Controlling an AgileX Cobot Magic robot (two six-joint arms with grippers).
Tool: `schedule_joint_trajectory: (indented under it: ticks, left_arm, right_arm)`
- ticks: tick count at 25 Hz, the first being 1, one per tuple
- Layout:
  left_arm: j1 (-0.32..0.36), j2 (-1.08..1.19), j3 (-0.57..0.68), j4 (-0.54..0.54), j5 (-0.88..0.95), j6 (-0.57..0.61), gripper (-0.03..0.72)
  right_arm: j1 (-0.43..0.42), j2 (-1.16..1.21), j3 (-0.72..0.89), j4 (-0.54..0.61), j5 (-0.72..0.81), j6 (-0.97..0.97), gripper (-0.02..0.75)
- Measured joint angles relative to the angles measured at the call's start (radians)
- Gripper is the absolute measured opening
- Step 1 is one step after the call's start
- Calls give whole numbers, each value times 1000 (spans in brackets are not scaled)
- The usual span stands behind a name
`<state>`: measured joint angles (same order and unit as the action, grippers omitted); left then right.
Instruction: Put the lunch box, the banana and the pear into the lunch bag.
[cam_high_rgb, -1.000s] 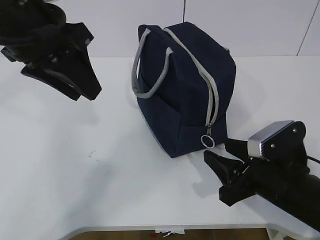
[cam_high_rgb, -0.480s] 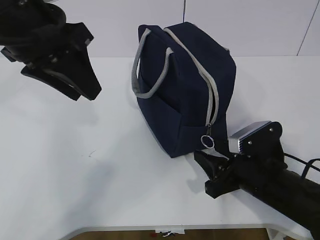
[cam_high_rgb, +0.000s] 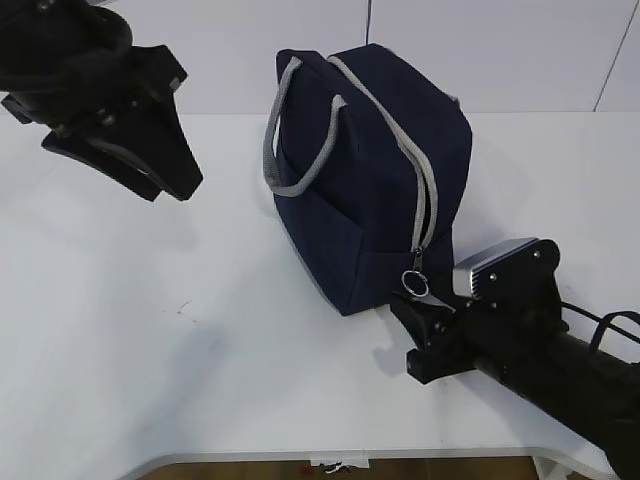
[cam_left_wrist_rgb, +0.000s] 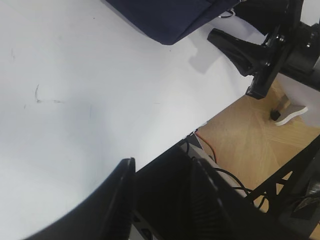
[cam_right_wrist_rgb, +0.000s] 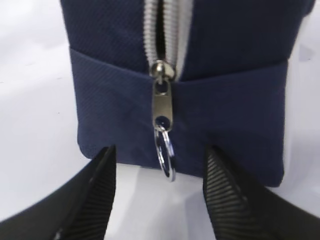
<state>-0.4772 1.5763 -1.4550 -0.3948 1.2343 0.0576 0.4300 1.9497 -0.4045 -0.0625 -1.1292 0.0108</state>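
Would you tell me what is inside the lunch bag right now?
That cannot be seen, though the lunch bag is unzipped, its ring pull hanging at the zipper's lower end. Only navy fabric shows; any contents are covered.

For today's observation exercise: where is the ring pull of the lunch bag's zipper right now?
The ring pull hangs at the bottom of the lunch bag end facing the right gripper, right of centre in the exterior view, between that gripper's open fingers.

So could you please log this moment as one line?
bag: upright, unzipped | right gripper: open, astride ring pull | left gripper: open, raised, empty
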Motion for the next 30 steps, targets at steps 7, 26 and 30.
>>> schedule_joint_trajectory:
  ticks: [7, 26, 30]
  left_arm:
    - [0, 0, 0, 0, 0, 0, 286]
    - [0, 0, 0, 0, 0, 0, 267]
    - [0, 0, 0, 0, 0, 0, 267]
  right_arm:
    - [0, 0, 0, 9, -9, 0, 331]
    - [0, 1, 0, 10, -15, 0, 213]
    - [0, 1, 0, 10, -15, 0, 212]
